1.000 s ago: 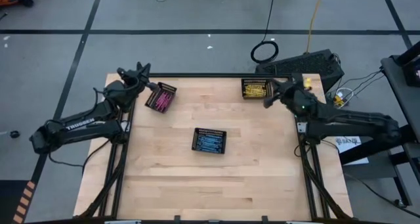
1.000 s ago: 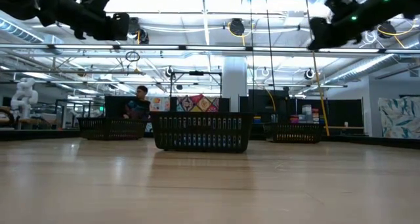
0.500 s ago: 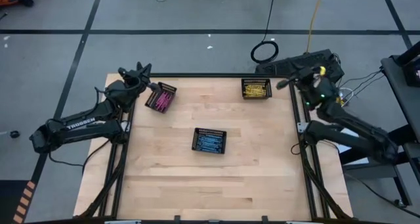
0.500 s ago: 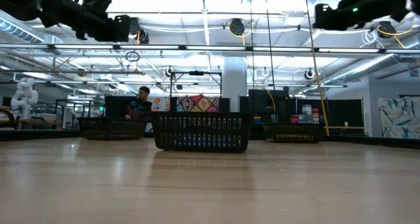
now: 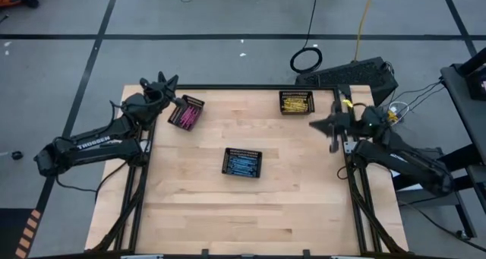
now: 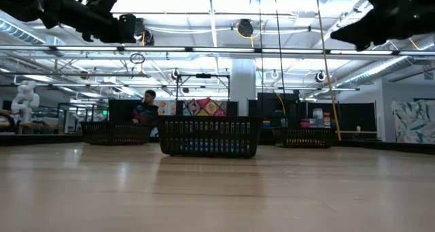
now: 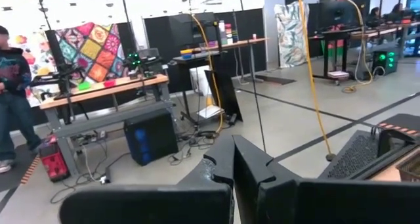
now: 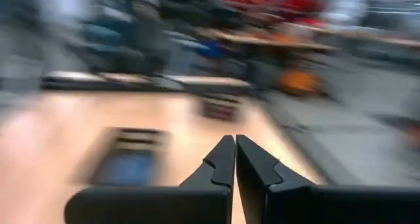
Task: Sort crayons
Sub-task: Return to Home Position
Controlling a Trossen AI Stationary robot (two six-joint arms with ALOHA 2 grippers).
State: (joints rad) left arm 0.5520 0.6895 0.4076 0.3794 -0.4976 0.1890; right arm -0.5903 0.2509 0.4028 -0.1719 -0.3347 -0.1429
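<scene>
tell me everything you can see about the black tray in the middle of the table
It is a small rectangular black tray with upright slotted mesh walls and an open top. It sits flat on the light wooden table, roughly at its centre, turned slightly off square to the table's edges. A layer of blue crayons lies inside and shows through the mesh from the side. Apart from the table and the crayons, nothing touches it.

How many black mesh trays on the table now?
3. Far-left black mesh tray holds pink crayons; far-right tray holds yellow crayons; centre tray holds blue crayons. None looks hidden.
</scene>
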